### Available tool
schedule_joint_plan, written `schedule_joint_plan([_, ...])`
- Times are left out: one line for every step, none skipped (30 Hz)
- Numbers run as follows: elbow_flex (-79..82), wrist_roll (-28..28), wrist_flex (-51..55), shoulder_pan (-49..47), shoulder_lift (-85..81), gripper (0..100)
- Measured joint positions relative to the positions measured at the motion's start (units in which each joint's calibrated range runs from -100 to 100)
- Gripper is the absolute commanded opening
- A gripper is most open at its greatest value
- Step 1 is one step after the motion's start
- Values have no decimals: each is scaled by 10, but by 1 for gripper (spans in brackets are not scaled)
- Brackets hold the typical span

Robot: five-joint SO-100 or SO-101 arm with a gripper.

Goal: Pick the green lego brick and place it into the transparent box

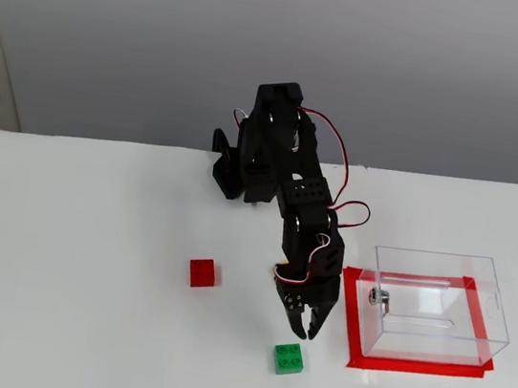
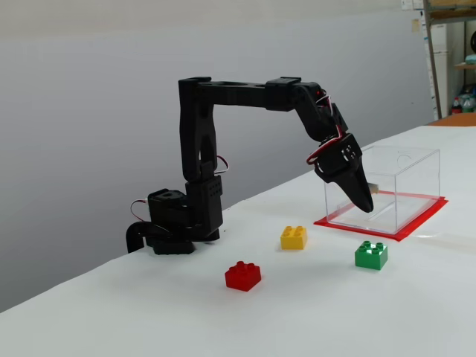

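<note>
We see the black jointed arm [image 2: 223,85] reaching out over the white table [image 1: 60,301]. The clear plastic rectangular box [image 1: 436,306] sits on a red tape outline [image 1: 350,313]. The gripper [image 1: 305,331] hangs in the air, fingers slightly apart, empty. The small bright green square plastic brick [image 1: 289,358] lies at 6 o'clock of it, the red brick [image 1: 202,272] at 10 o'clock, and the yellow brick [image 2: 294,236] at 11 o'clock in a fixed view.

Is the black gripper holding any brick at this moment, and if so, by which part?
Nothing is held. The black two-finger gripper hangs empty above the table, and the small green four-stud plastic brick lies untouched below it.
</note>
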Motion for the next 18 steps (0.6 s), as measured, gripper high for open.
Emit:
schedule_joint_plan([-4, 0, 0, -2, 4, 10])
schedule_joint_plan([-7, 0, 0, -2, 8, 14])
schedule_joint_plan([-7, 0, 0, -2, 11, 17])
schedule_joint_plan([-7, 0, 0, -2, 14, 20])
schedule_joint_plan([-7, 0, 0, -4, 18, 23])
schedule_joint_plan([-7, 0, 0, -6, 21, 25])
schedule_joint_plan([-7, 0, 0, -10, 23, 26])
schedule_joint_plan([-8, 0, 0, -12, 25, 28])
schedule_joint_plan([-9, 0, 0, -14, 27, 29])
schedule_joint_plan([-9, 0, 0, -16, 27, 31])
schedule_joint_plan([-9, 0, 0, -16, 30, 32])
schedule_joint_plan([-9, 0, 0, -16, 33, 33])
schedule_joint_plan([-9, 0, 0, -16, 34, 34])
schedule_joint_plan([-9, 0, 0, -15, 38, 34])
schedule_joint_plan([-9, 0, 0, -15, 41, 34])
schedule_joint_plan([-9, 0, 0, -15, 44, 34])
schedule_joint_plan([-9, 0, -3, -15, 45, 34])
schedule_joint_plan([-9, -2, -9, -15, 48, 34])
